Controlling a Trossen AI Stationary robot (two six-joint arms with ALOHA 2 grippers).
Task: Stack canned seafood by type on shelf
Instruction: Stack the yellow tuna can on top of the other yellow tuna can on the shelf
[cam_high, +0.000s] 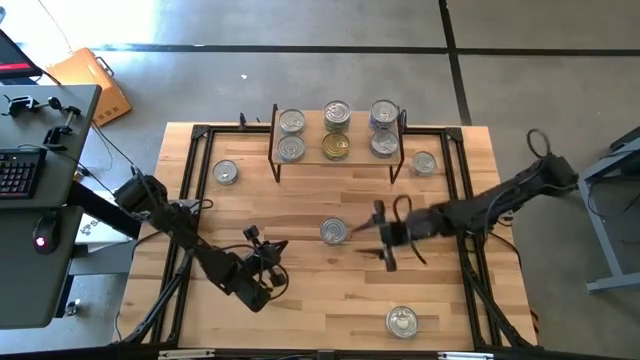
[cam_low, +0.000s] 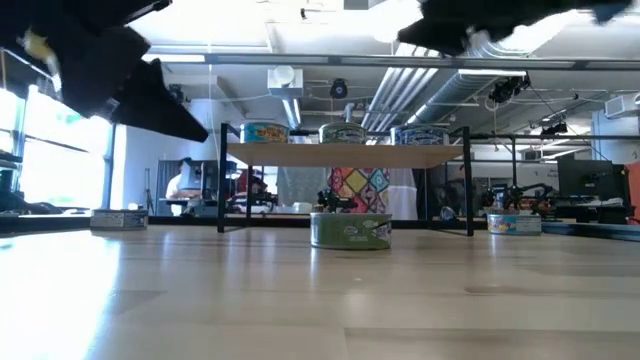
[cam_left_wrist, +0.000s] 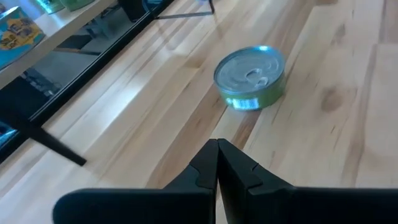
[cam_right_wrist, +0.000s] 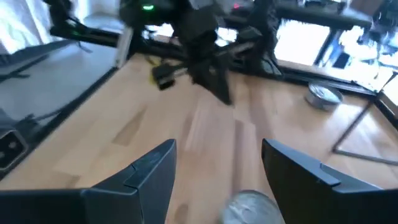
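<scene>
**Right claw lines up on the centre tin**

The right claw (cam_high: 375, 236) hovers spread wide, empty, just right of the green-labelled tin (cam_high: 334, 231) mid-surface, apparently to straddle it. The shelf (cam_high: 336, 164) at the far edge already holds six tins. The left claw (cam_high: 262, 243), pinched shut, waits near-left.

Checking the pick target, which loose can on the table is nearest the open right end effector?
The green-sided can at the table's middle, just beside the right end effector; the others sit near edges.
</scene>
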